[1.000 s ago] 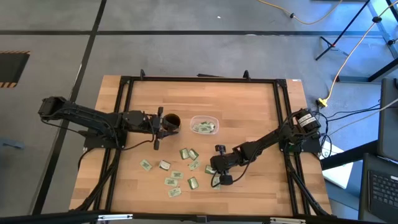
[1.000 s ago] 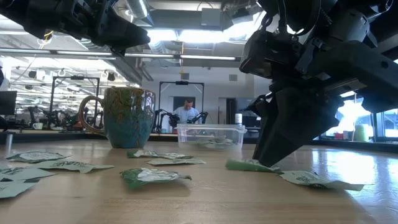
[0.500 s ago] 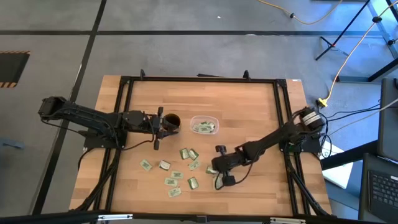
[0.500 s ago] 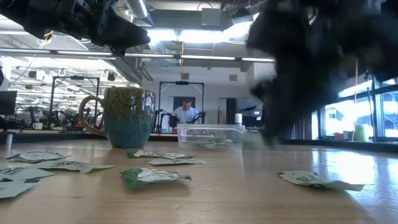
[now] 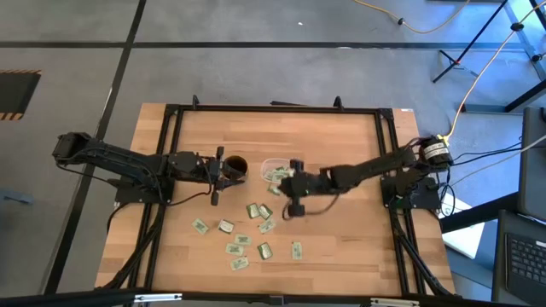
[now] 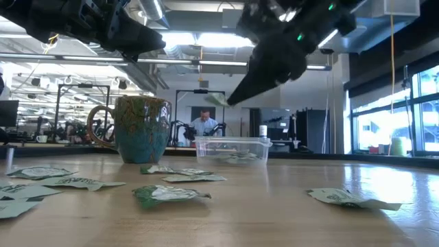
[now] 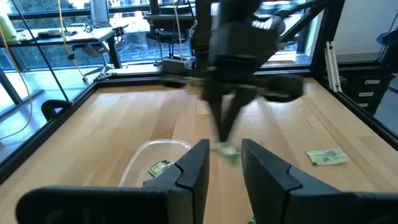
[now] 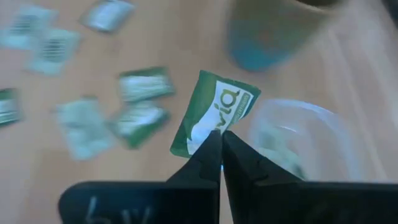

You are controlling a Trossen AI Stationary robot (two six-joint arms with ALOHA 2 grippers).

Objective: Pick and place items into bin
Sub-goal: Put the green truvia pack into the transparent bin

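My right gripper [image 8: 219,142] is shut on a green and white packet [image 8: 214,112] in the air beside the clear bin [image 5: 271,162], which holds a few packets. The low view shows the gripper [image 6: 232,100] slanting down, well above the bin [image 6: 233,147]. Several more packets [image 5: 253,211] lie flat on the wooden table nearer the front edge. My left gripper [image 7: 225,163] hangs open by the blue-green mug [image 5: 235,165], with nothing between its fingers. My right gripper pinches the packet by its near edge [image 8: 210,134] between its two fingertips. The fingers slant down from the table's right side. The packet sticks out beyond the fingertips, lifted clear of the table and the bin.
The mug [image 6: 140,127] stands just left of the bin. Black frame rails [image 5: 171,170] run along the table's left, right and far sides. Bare wood lies between the bin and the far edge.
My right gripper has risen from the table near the front middle with the packet. It has swung toward the far edge and leftward to the bin, tipping less steeply. The packet has gone from lying on the wood to hanging clear in the air.
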